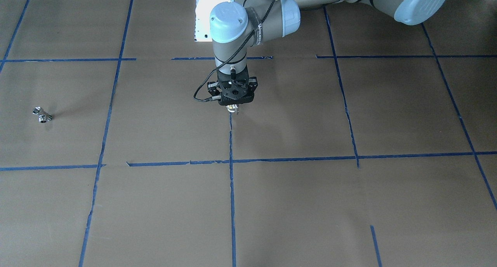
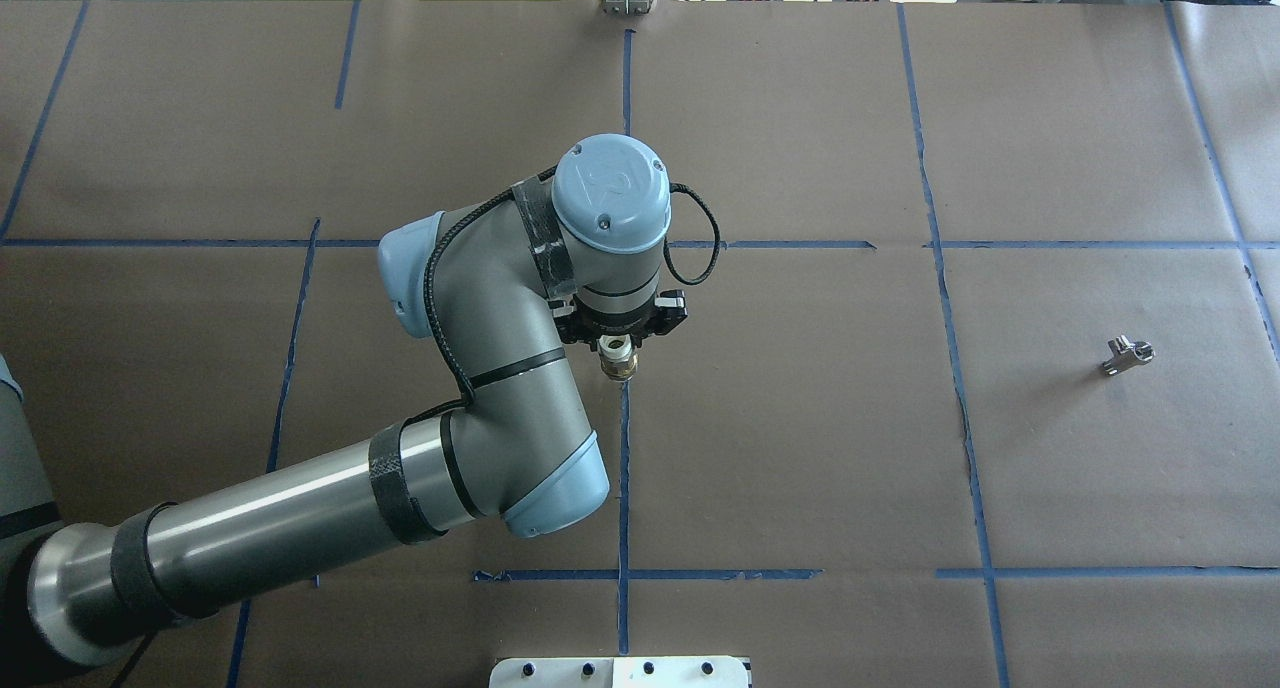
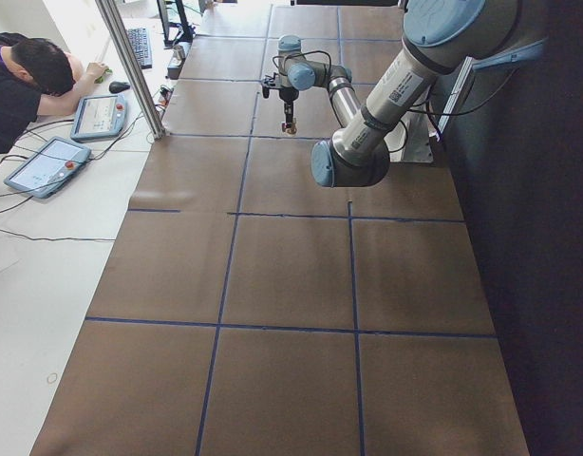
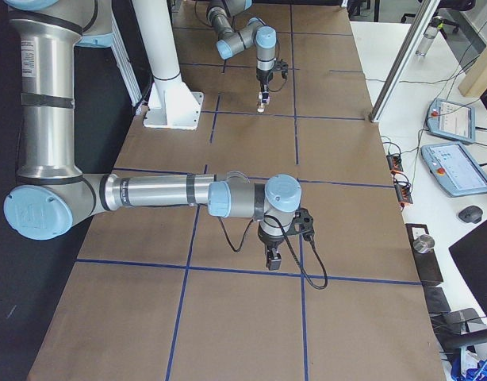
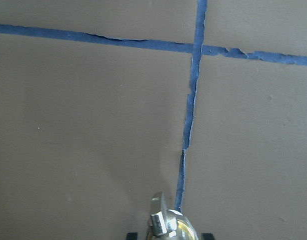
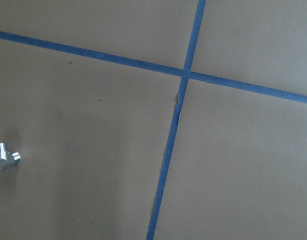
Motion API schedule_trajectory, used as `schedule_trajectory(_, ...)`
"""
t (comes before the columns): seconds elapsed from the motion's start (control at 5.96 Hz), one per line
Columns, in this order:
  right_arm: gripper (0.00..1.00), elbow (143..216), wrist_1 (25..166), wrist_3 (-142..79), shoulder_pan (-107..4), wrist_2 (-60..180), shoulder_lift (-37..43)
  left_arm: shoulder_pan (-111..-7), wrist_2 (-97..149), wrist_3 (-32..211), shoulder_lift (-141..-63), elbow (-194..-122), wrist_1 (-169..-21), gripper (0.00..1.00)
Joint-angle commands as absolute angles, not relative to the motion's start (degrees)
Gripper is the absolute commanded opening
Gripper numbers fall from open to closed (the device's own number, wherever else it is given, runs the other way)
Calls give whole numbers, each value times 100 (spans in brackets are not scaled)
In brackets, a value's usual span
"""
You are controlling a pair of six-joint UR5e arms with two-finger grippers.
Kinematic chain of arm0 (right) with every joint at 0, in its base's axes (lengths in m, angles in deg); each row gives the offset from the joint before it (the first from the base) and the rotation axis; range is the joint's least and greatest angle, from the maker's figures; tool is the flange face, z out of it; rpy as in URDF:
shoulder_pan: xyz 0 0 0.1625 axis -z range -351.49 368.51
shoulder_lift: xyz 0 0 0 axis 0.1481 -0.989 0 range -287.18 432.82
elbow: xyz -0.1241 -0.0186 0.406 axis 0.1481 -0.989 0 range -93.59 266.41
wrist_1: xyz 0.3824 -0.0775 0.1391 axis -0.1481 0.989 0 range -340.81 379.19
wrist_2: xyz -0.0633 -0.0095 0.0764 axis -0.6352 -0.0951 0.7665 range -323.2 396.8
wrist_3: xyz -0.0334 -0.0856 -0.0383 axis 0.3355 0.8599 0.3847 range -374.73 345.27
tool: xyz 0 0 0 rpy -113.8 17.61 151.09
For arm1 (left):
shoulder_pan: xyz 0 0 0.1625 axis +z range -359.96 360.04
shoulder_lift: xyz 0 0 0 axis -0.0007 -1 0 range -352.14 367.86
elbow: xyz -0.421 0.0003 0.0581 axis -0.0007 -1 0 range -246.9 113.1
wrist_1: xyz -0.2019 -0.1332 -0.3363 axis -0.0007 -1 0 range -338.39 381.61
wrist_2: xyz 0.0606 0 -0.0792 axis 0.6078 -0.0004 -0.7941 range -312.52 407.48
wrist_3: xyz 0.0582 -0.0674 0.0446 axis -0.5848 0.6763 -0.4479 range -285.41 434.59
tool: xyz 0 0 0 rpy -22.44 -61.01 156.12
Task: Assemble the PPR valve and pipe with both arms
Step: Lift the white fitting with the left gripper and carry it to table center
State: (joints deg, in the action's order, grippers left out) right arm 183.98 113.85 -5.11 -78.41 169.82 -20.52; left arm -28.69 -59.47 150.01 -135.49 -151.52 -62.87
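Left gripper (image 2: 620, 346) is clamped on PPR valve (image 2: 620, 367) over the worktop middle. Pipe (image 2: 1127, 354) lies free near the right edge. Right gripper (image 4: 273, 260) fingers: cannot tell. Pipe is probably light, rigid, slippery chrome; pinch across the straight run, leaving one end open.

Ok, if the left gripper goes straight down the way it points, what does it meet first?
Likely the paper table top, by the blue tape line. The PPR valve in the left gripper sticks out below, so it would touch first.
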Motion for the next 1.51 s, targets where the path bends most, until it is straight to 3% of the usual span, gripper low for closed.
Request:
schedule_trajectory(0.0,100,18397,11385,-506,-7841,16986,-2052,-2853,-5713,15053,-13549,-15092,-6408,0)
schedule_trajectory(0.67,100,18371,11385,-506,-7841,16977,-2052,-2853,-5702,15061,-13558,-14706,-6784,1)
schedule_trajectory(0.84,100,18371,11377,-506,-7841,16977,-2052,-2853,-5702,15070,-13558,-14705,-6786,6)
schedule_trajectory(1.18,100,18362,11385,-506,-7841,16977,-2052,-2853,-5694,15018,-13550,-14723,-6795,96)
schedule_trajectory(1.34,100,18362,11385,-506,-7841,16977,-2052,-2853,-5633,15026,-13558,-14749,-6786,99)
